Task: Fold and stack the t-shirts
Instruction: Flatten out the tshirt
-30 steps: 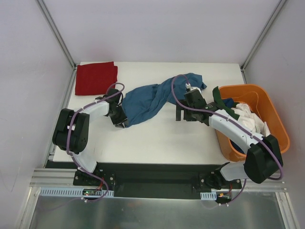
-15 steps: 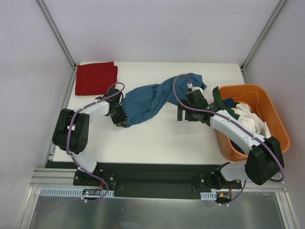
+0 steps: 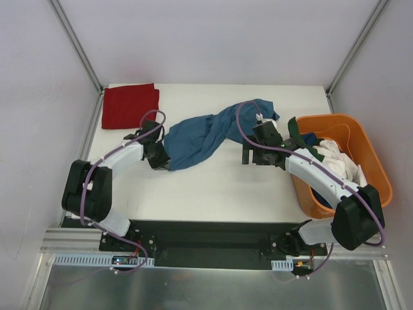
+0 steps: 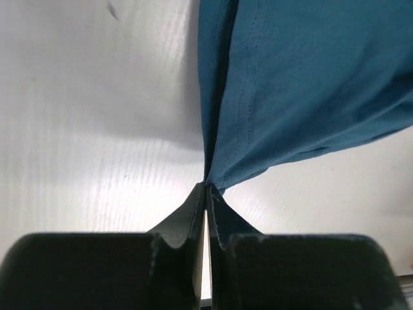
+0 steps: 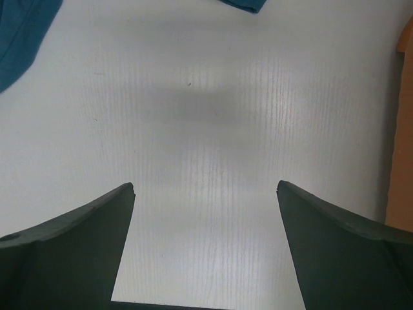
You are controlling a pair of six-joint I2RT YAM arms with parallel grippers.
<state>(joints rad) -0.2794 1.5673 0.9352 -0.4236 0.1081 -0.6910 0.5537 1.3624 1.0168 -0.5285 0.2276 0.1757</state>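
Observation:
A teal-blue t-shirt point(image 3: 206, 132) lies crumpled in a diagonal band across the middle of the table. My left gripper point(image 3: 164, 161) is at its lower-left end. In the left wrist view the left gripper point(image 4: 206, 188) is shut on the shirt's hem corner, and the cloth point(image 4: 303, 84) fans away from the tips. My right gripper point(image 3: 248, 155) hovers just below the shirt's right end. Its fingers stand wide apart over bare table, so the right gripper point(image 5: 205, 187) is open and holds nothing. A deep red t-shirt point(image 3: 130, 104) lies folded at the back left corner.
An orange basket point(image 3: 382, 175) stands at the table's right edge. It holds a white t-shirt point(image 3: 335, 158), and a dark green one point(image 3: 297, 137) hangs over its left rim. The basket's side point(image 5: 405, 129) shows at the right of the right wrist view.
The left gripper has shut on the teal shirt's lower-left corner, and the left arm's elbow has swung out to the left. The right arm has hardly moved.

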